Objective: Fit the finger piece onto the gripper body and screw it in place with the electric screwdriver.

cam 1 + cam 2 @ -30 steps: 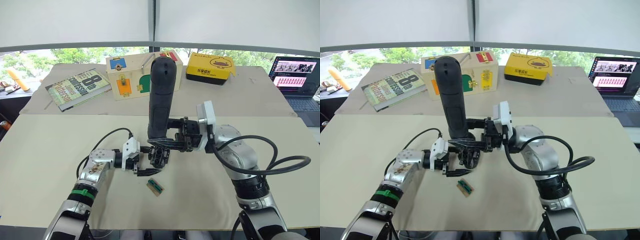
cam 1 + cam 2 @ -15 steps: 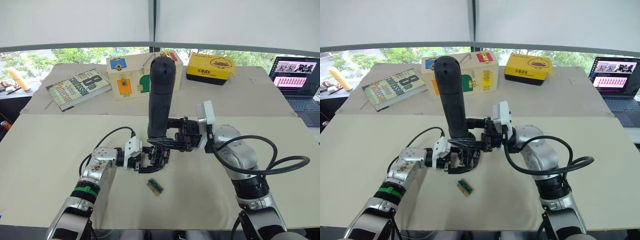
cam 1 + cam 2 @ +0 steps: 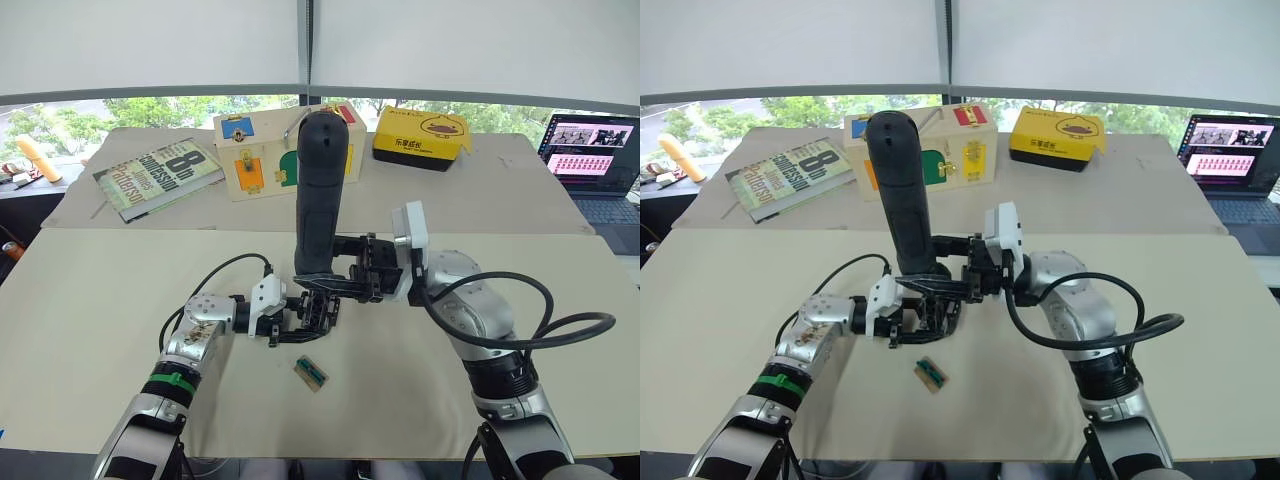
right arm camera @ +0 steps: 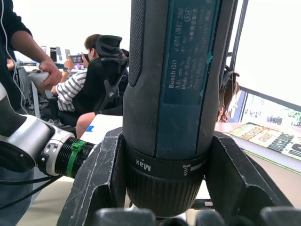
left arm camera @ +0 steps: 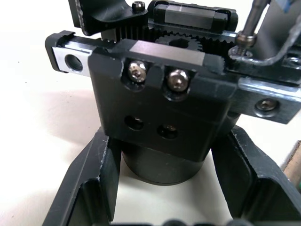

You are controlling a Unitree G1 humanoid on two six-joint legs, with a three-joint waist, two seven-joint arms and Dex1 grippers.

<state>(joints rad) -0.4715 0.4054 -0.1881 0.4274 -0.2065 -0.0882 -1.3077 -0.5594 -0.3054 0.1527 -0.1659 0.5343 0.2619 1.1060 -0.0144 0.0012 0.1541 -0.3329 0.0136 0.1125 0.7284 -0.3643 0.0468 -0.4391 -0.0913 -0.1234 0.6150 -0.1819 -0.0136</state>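
Observation:
The electric screwdriver (image 3: 320, 190), a thick dark cylinder, stands upright with my right gripper (image 3: 335, 285) shut around its collar (image 4: 164, 183). Its thin metal bit (image 5: 254, 19) comes down onto a screw head (image 5: 242, 38) at one corner of the gripper body (image 5: 164, 99). That black blocky body (image 3: 318, 308) sits on the table under the screwdriver. My left gripper (image 3: 298, 322) is shut on its round base, one finger (image 5: 96, 174) on each side. I cannot tell the finger piece apart from the black parts on top of the body.
A small green-and-tan block (image 3: 311, 373) lies just in front of the body. A book (image 3: 155, 175), a wooden box (image 3: 265, 150) and a yellow box (image 3: 420, 135) sit at the back. A laptop (image 3: 590, 150) stands far right. People show behind the screwdriver in the right wrist view.
My left gripper has closed on the base of the gripper body. The screwdriver and right gripper have hardly moved.

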